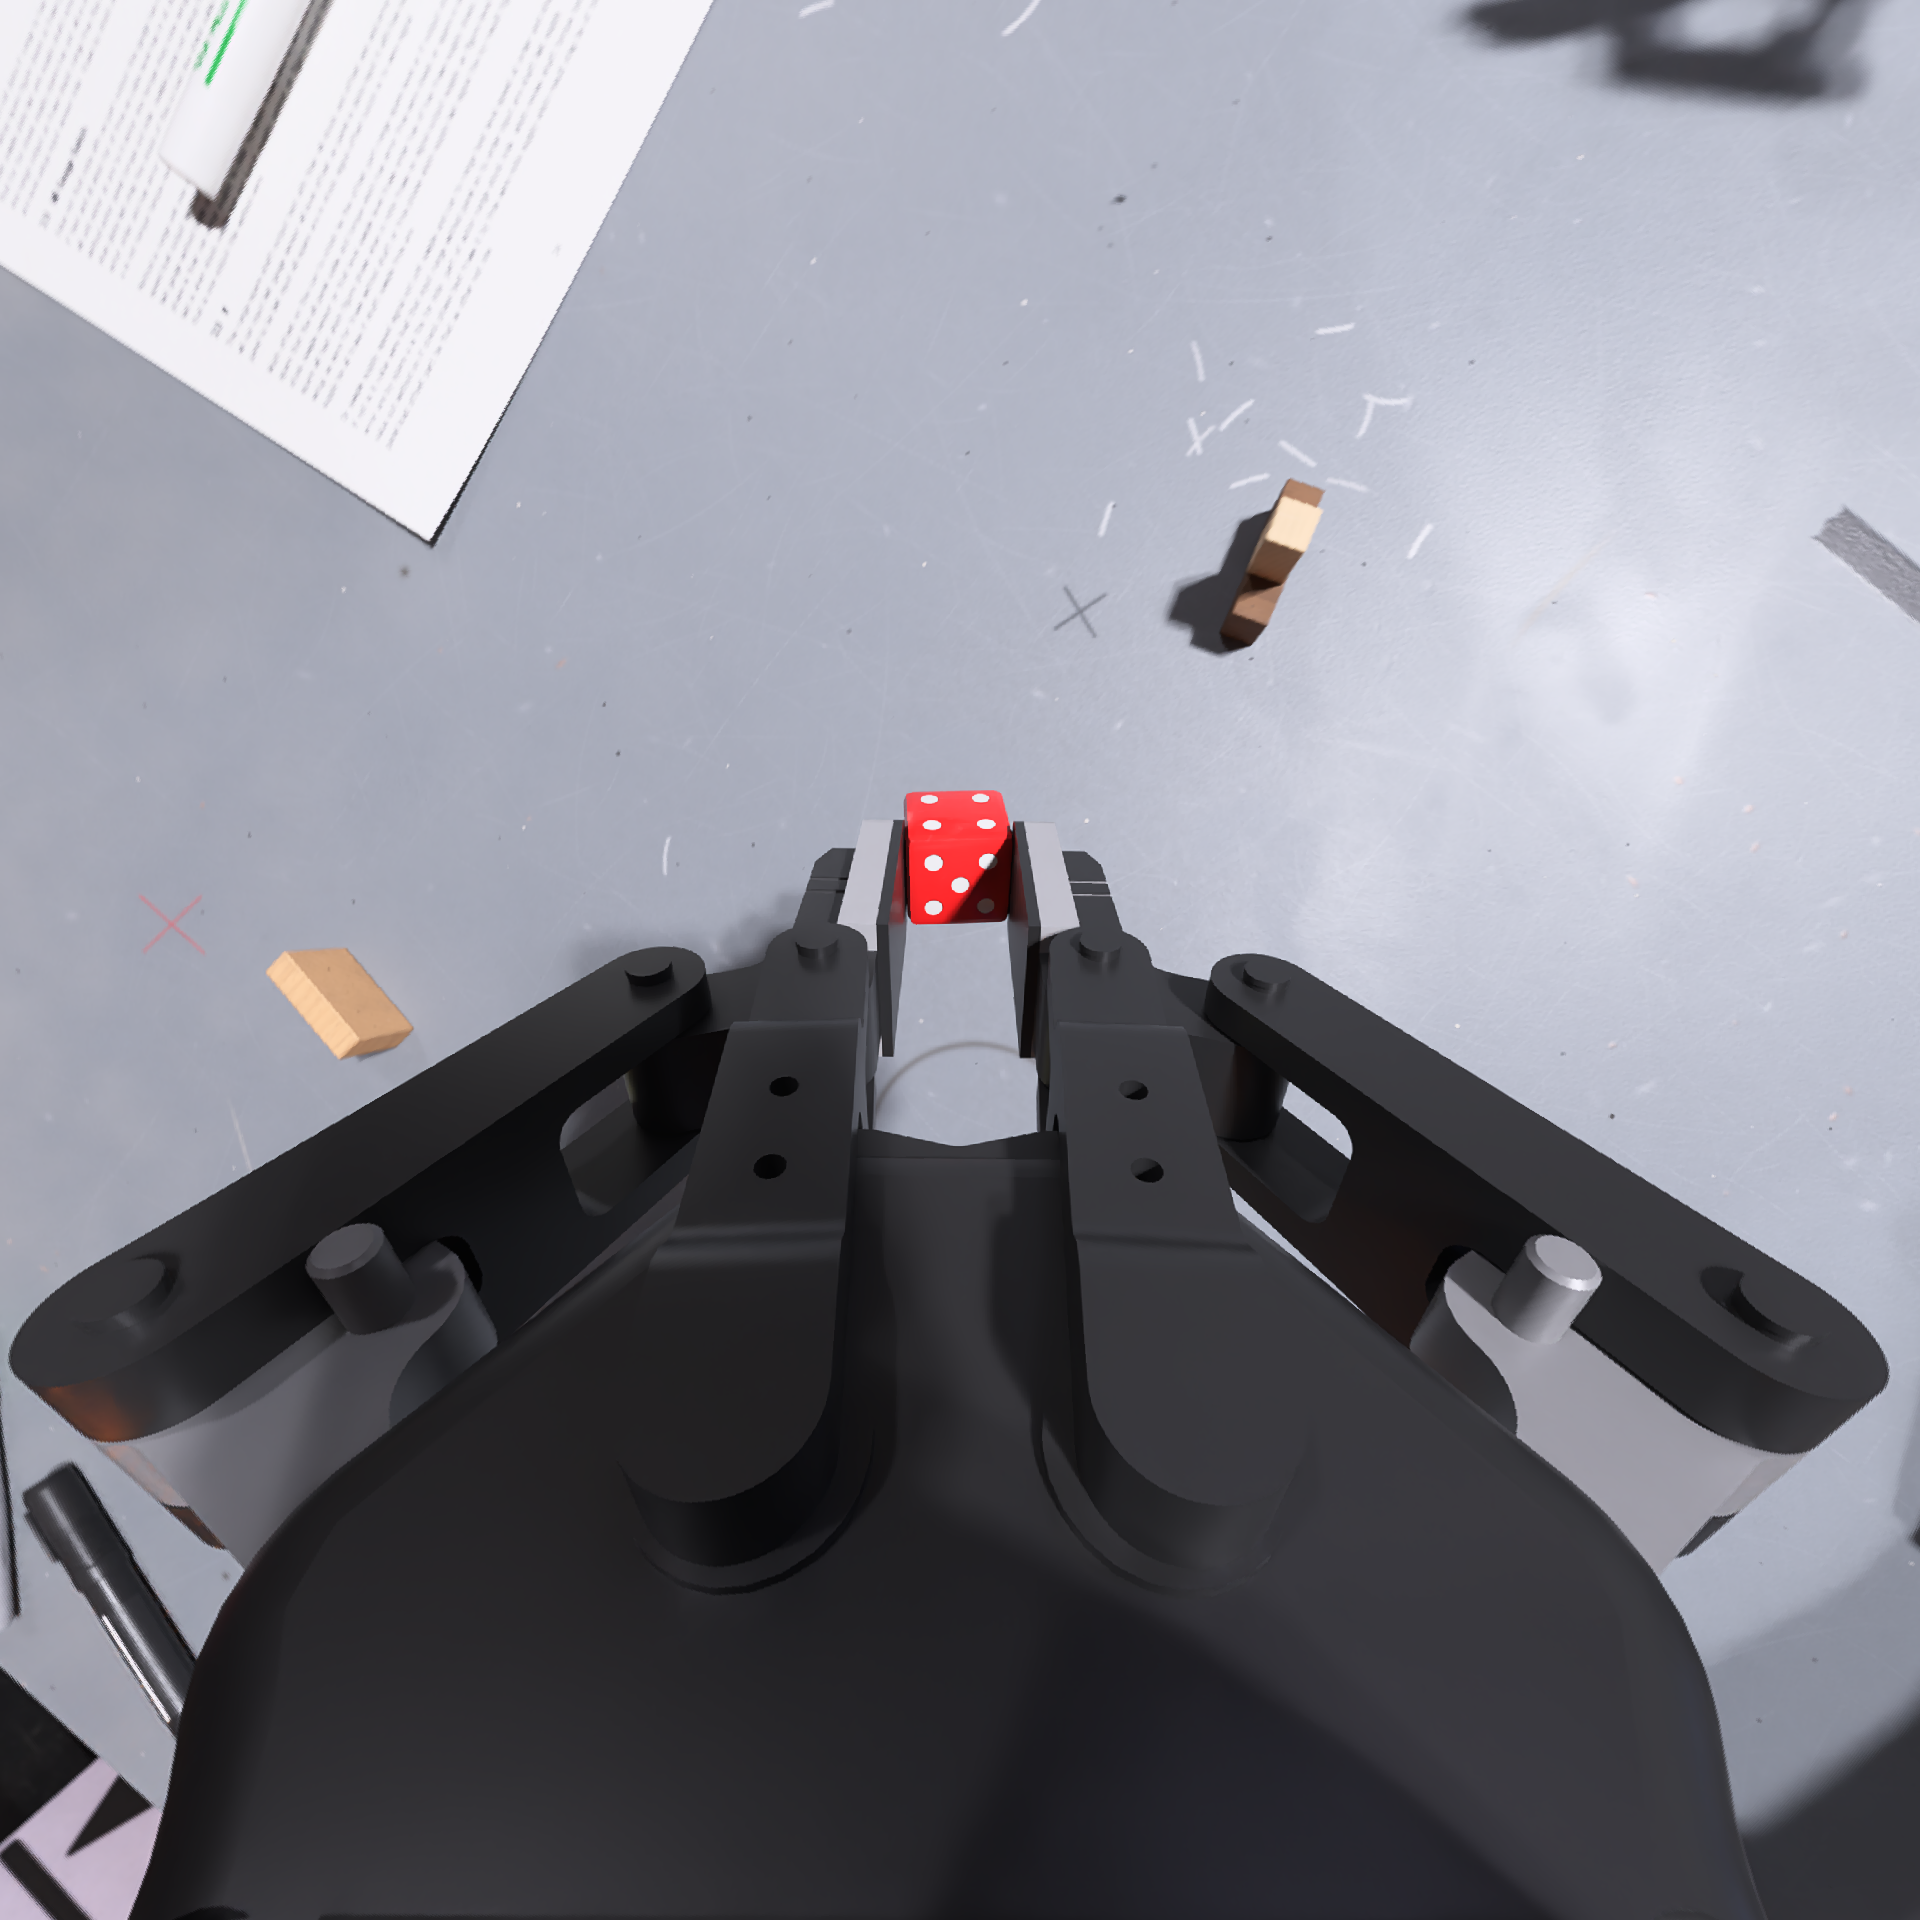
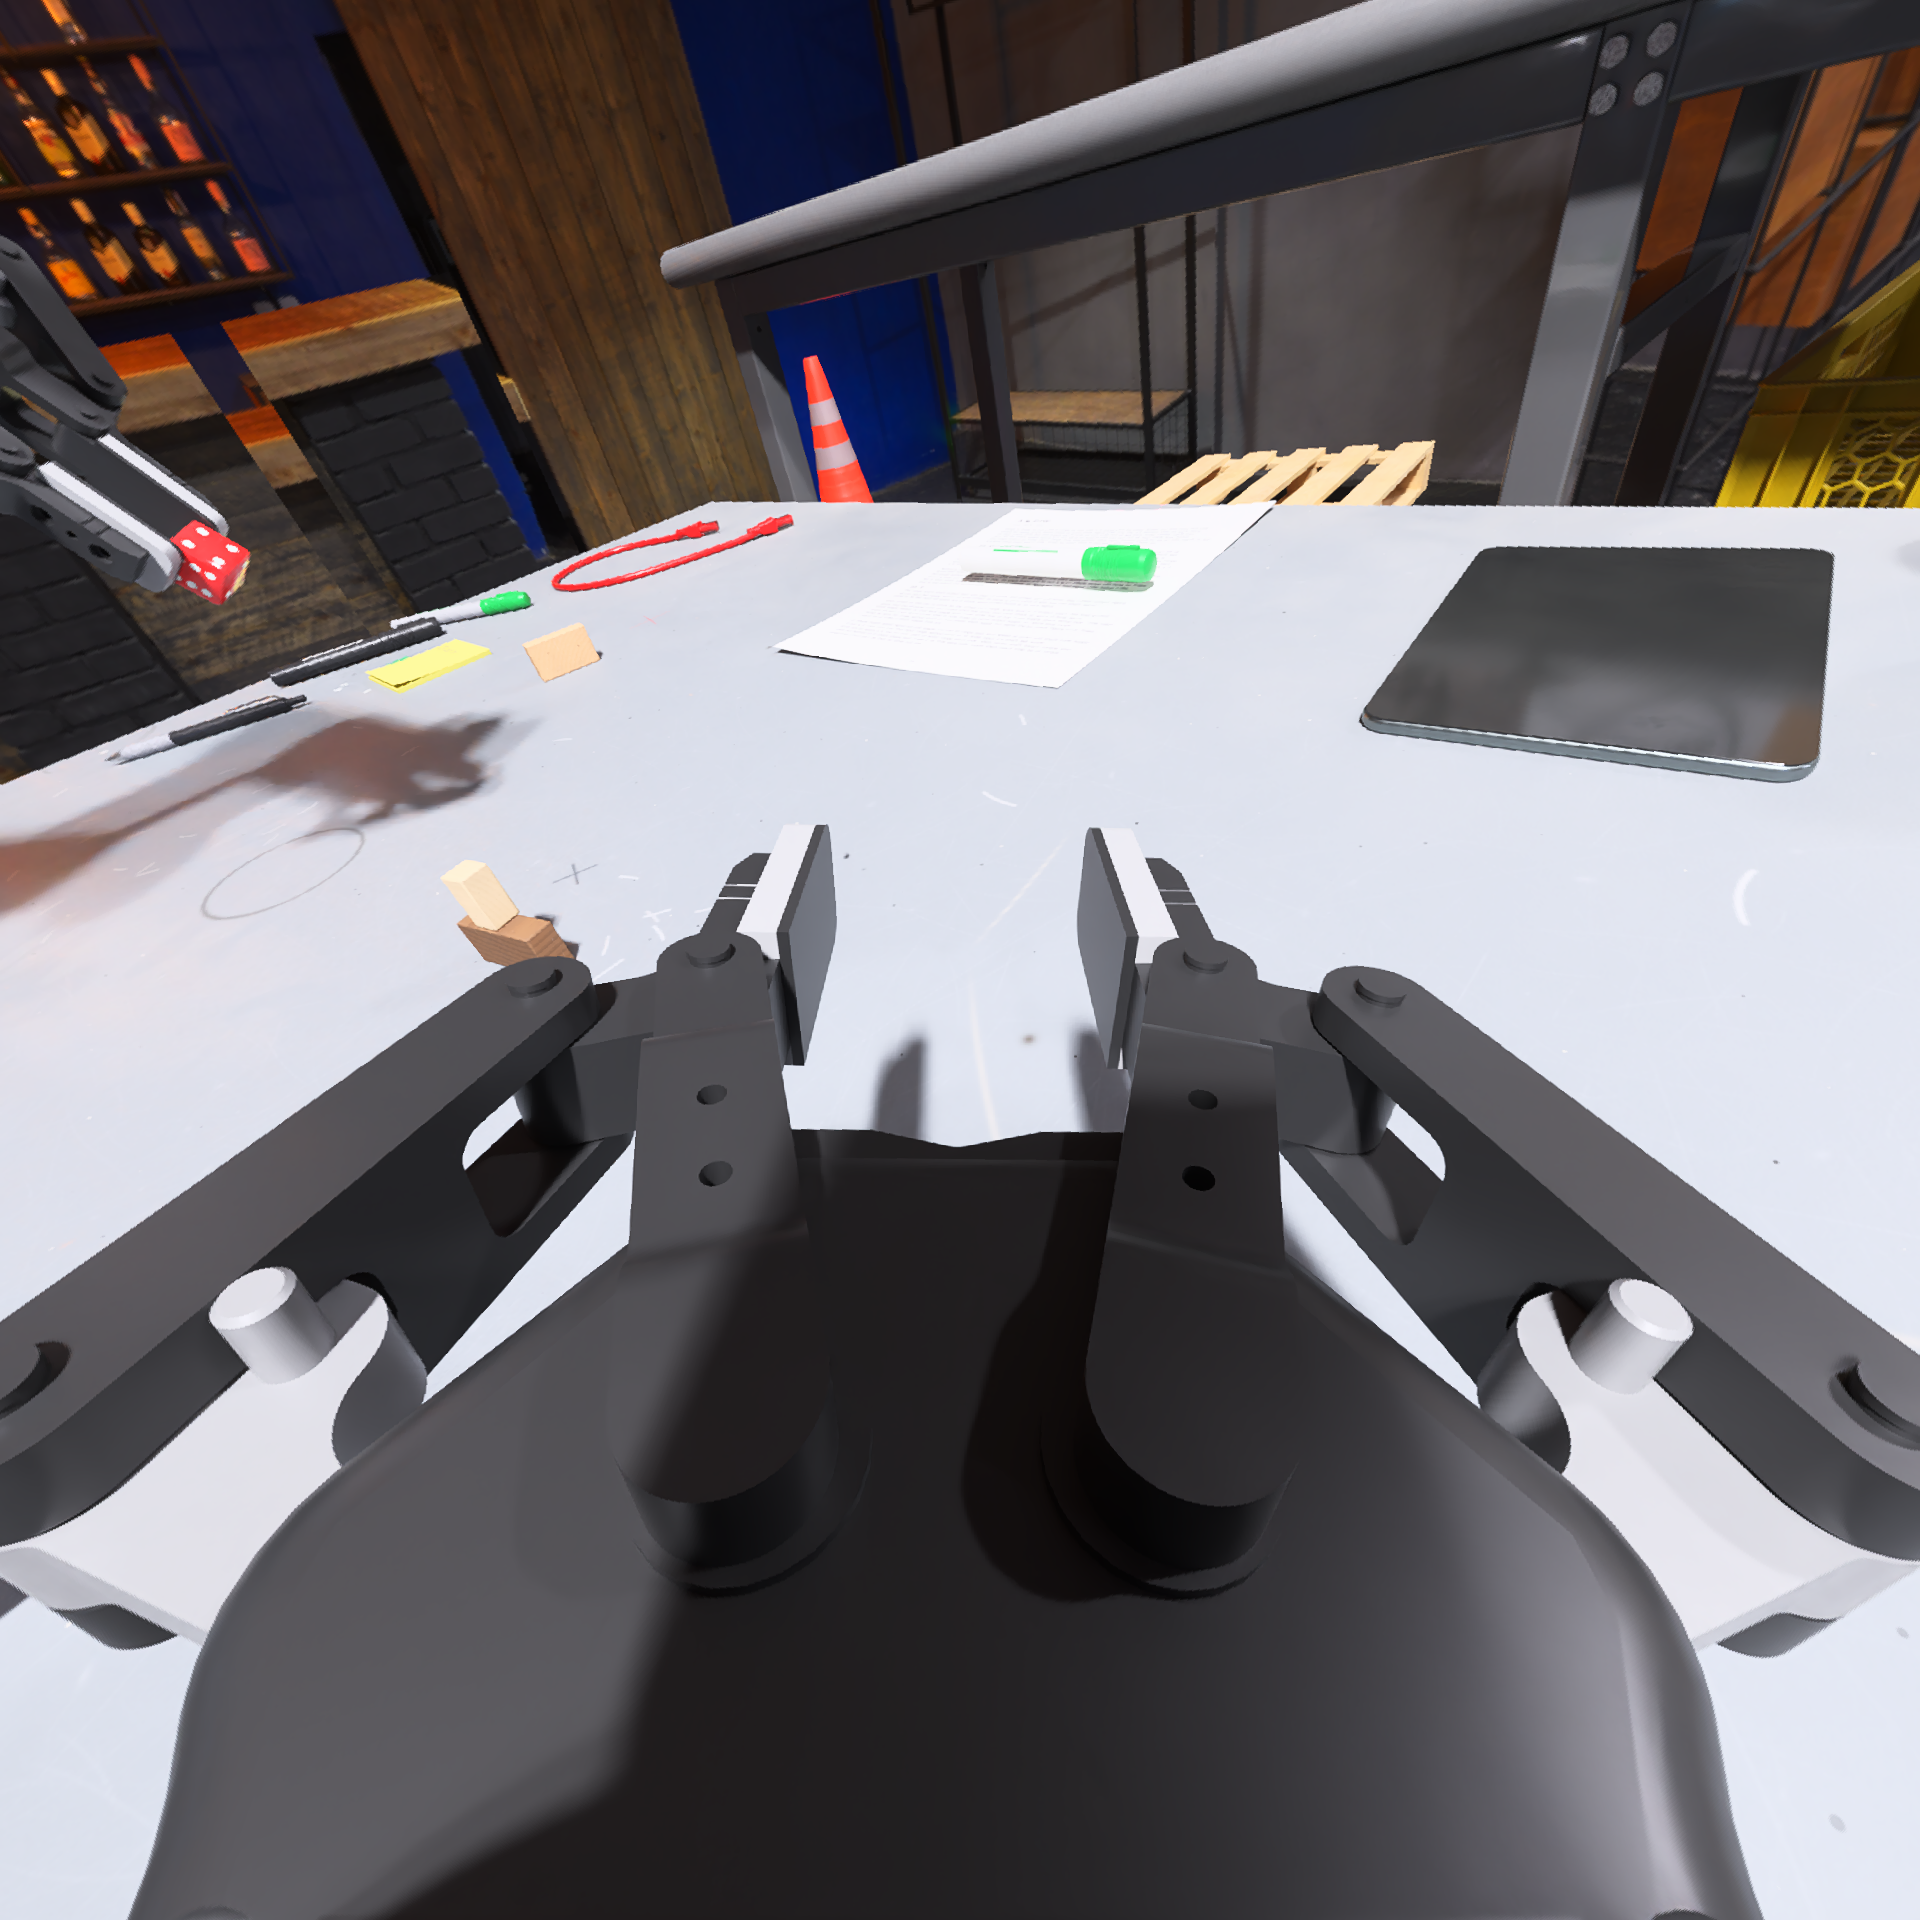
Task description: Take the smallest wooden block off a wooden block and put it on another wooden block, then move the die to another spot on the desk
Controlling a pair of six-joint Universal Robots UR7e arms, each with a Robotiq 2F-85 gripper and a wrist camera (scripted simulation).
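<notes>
Red with white pips, the small plastic die sits clenched between the pads of the left tool, lifted clear of the grey scuffed surface; seen from the right wrist, it hangs in the air at the far left of the frame, so it is presumably being carried to a new spot. In the upper right of the left wrist view, the smallest pale wooden block rests tilted on a darker brown wooden block, which suggests the stacking step is done. A third, flat tan wooden block lies alone at the left. The right tool is released, its jaws spread over bare surface and grasping nothing. No containers show; a dark flat tray-like slab at the right carries nothing.
</notes>
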